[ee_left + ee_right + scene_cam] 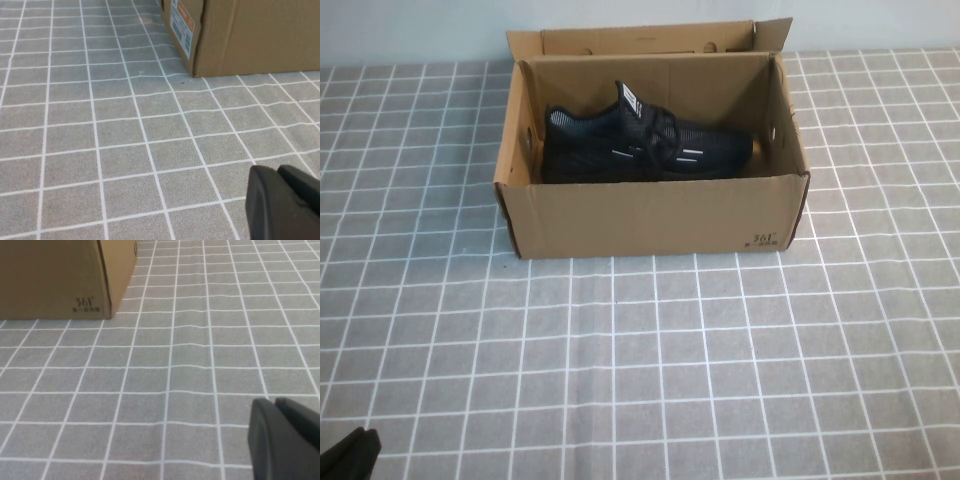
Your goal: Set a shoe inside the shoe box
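The black mesh shoe [645, 145] with white dash marks lies on its sole inside the open brown shoe box [650, 215] at the table's far middle, toe toward the right. The box's lid flap [640, 40] stands open at the back. The box's corner shows in the left wrist view [240, 35] and, with the "361" print, in the right wrist view [55, 275]. My left gripper [278, 172] is shut and empty over the cloth near the front left; a bit of it shows in the high view [350, 455]. My right gripper [274, 405] is shut and empty over the cloth, apart from the box.
A grey tablecloth with a white grid [670, 360] covers the whole table. An orange and white label [181, 22] is on the box's left end wall. A pale wall runs behind the box.
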`<state>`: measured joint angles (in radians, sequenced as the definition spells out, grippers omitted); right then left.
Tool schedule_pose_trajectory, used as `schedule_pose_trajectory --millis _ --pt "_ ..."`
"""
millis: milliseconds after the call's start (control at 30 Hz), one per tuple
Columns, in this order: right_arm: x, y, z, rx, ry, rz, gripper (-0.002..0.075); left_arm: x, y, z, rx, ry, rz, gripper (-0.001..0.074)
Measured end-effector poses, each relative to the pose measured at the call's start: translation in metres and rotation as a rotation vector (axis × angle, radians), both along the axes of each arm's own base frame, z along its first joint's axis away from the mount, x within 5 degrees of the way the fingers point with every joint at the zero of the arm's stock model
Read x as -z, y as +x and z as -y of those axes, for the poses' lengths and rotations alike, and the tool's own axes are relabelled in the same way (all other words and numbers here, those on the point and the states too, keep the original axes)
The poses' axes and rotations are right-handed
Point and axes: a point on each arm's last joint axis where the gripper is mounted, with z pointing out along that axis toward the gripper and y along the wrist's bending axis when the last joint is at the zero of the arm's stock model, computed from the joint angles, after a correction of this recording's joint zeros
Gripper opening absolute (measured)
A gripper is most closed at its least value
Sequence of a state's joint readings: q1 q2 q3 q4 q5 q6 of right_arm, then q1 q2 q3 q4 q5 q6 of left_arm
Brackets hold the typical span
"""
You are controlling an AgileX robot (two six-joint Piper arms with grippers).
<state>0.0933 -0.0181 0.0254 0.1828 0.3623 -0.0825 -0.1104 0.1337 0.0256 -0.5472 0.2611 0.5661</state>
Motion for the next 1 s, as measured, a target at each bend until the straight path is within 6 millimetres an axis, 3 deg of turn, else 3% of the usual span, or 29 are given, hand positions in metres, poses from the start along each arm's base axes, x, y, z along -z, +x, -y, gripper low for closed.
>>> schedule_pose_trajectory --millis 767,1000 --pt "-0.0001 0.0 -0.0004 -0.001 0.012 -0.001 -0.0016 0.0 0.0 0.0 0.0 0.0 0.0 -0.0001" --pt "-0.0001 0.0 -0.0004 -0.001 0.012 -0.001 -0.0016 -0.0049 -0.0001 -0.0067 -0.055 0.069 0.083 -0.0001"
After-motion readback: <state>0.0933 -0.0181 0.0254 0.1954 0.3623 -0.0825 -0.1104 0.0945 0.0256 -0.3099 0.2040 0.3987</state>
